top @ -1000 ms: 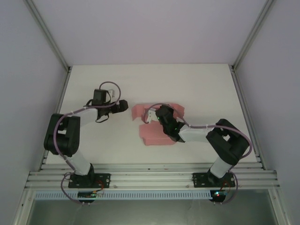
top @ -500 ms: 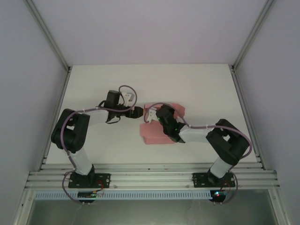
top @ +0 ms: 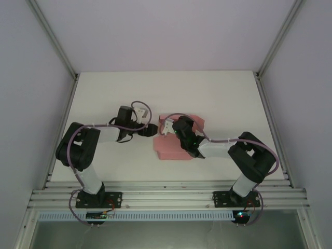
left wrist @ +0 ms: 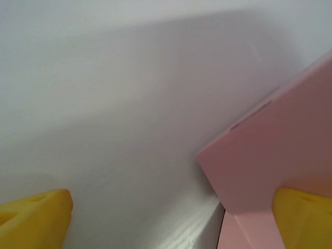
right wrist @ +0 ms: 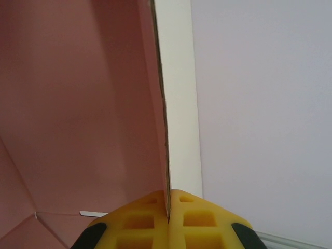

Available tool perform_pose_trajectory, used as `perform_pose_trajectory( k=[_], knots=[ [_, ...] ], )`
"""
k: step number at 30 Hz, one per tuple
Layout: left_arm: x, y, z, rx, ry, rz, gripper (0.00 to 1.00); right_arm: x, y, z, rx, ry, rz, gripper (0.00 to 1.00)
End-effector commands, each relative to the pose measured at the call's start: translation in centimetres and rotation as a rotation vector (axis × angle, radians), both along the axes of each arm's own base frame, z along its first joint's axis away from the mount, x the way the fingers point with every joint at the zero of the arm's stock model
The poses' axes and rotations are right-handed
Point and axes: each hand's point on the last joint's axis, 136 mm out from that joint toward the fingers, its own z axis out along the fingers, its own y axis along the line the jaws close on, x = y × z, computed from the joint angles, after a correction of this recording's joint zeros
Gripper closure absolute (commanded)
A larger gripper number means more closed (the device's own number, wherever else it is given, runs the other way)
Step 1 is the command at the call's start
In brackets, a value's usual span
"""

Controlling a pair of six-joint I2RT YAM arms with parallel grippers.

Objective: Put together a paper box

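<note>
White table (top: 218, 93): R end effector (right wrist: 168, 198) clamps paper box (top: 168, 150) wall, L end effector (top: 154, 129) spread wide.

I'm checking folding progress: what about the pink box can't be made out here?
- Top view: the right gripper and its arm cover the middle of the paper box, hiding what lies beneath.
- Left wrist view: the frame's right and bottom edges cut the box to one panel corner; whether the left gripper touches it is unclear.
- Right wrist view: the top and left edges cut off the box; its overall shape is unknown.
</note>
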Motion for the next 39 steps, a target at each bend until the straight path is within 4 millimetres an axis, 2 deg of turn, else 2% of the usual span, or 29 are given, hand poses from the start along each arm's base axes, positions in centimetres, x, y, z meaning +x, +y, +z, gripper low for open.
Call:
perform_pose_trajectory(
  k=[1, 3, 5, 14, 18, 22, 25, 29, 32, 34, 39],
  knots=[
    [-1.8, -0.2, 0.6, 0.003, -0.026, -0.069, 0.11, -0.3, -0.3, 0.1, 0.052, 0.018, -0.007, 1.00],
    [-2.2, -0.7, 1.1, -0.026, -0.033, -0.106, 0.18, -0.4, -0.3, -0.1, 0.053, 0.031, -0.006, 1.00],
    [-2.3, -1.4, 1.9, -0.068, -0.056, -0.133, 0.19, -0.4, -0.3, 0.0, 0.054, 0.030, -0.007, 1.00],
    [0.9, -3.6, 4.5, -0.113, -0.163, -0.152, 0.19, -0.8, 0.2, -0.2, 0.053, 0.044, 0.005, 1.00],
    [1.4, -4.5, 4.7, -0.080, -0.201, -0.146, 0.20, -1.1, 0.5, -0.5, 0.062, 0.052, 0.002, 1.00],
    [2.3, -4.5, 4.3, 0.000, -0.258, -0.081, 0.20, -1.3, 0.8, -0.8, 0.062, 0.060, 0.002, 1.00],
    [2.7, -4.2, 4.4, 0.035, -0.302, -0.044, 0.27, -1.4, 0.8, -0.9, 0.055, 0.061, -0.002, 1.00],
    [3.1, -4.1, 4.5, 0.069, -0.349, -0.006, 0.30, -1.6, 0.9, -0.8, 0.071, 0.065, -0.007, 1.00],
    [3.1, -4.8, 4.6, 0.073, -0.371, -0.024, 0.30, -1.8, 1.2, -0.9, 0.085, 0.080, -0.004, 1.00],
    [2.2, -5.7, 5.0, 0.036, -0.378, -0.082, 0.25, -1.9, 1.2, -1.0, 0.086, 0.096, -0.004, 1.00],
    [0.4, -6.6, 5.4, -0.027, -0.373, -0.183, 0.26, -2.0, 1.0, -1.2, 0.092, 0.113, -0.004, 1.00]
  ],
)
